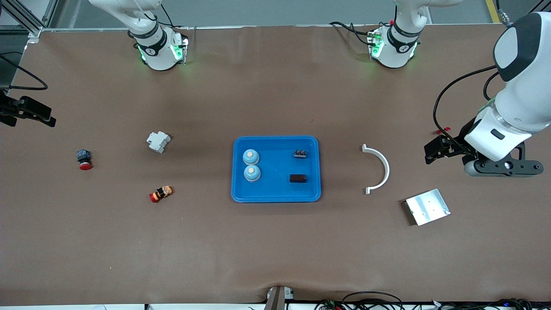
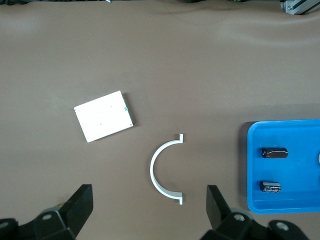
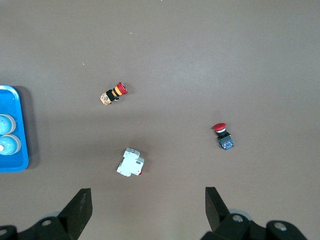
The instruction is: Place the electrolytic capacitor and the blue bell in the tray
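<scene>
1. The blue tray (image 1: pixel 276 196) sits around the middle of the brown tabletop (image 1: pixel 275 249), so I'll place everything off that.
2. Inside the tray: two blue bells (image 1: pixel 251 156) (image 1: pixel 252 173) side by side at the end toward the right arm, touching or as good as, one nearer the front camera than the other.
3. Also in the tray, at the end toward the left arm: a dark electrolytic capacitor (image 1: pixel 298 178) lying on its side, plus a small black component (image 1: pixel 300 153) farther from the front camera than the capacitor. The two are apart.
4. Off the tray toward the left arm's end: a white half-ring bracket (image 1: pixel 379 168), its open side facing the tray. Past that, and nearer the front camera, lies a flat silver plate (image 1: pixel 427 206).
5. Toward the right arm's end from the tray: a white breaker block (image 1: pixel 158 141), a red-capped button with an orange body (image 1: pixel 161 193), and well away from the tray a red-capped button with a black and blue body (image 1: pixel 84 159).
6. Left gripper (image 2: pixel 150 212) hangs over the bare tabletop near the bracket, jaws spread wide, holding nothing.
7. Right gripper (image 3: pixel 148 212) is over the tabletop near the breaker block, jaws wide apart too, nothing in them.
</scene>
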`<state>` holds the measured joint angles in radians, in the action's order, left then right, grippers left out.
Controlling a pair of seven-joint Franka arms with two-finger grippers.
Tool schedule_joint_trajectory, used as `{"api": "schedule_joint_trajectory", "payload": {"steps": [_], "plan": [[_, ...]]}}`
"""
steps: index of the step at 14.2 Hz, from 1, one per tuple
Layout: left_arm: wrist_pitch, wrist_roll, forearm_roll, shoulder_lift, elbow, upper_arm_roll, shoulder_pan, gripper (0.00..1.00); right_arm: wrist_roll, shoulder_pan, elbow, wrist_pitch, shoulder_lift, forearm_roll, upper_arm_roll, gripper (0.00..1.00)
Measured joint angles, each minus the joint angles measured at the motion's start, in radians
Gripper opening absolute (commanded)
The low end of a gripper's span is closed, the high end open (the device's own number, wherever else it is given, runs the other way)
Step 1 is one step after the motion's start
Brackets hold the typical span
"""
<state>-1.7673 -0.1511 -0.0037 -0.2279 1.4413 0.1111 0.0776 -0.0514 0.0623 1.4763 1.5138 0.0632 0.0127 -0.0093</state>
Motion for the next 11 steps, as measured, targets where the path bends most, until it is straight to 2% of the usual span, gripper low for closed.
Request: {"api": "schedule_joint_trajectory", "payload": {"steps": [11], "plan": [[-0.008, 0.013, 0.033, 0.005, -0.008, 0.008, 0.001, 1.0, 0.0, 0.002, 0.0, 0.0, 0.0, 0.0, -0.002, 1.0]]}}
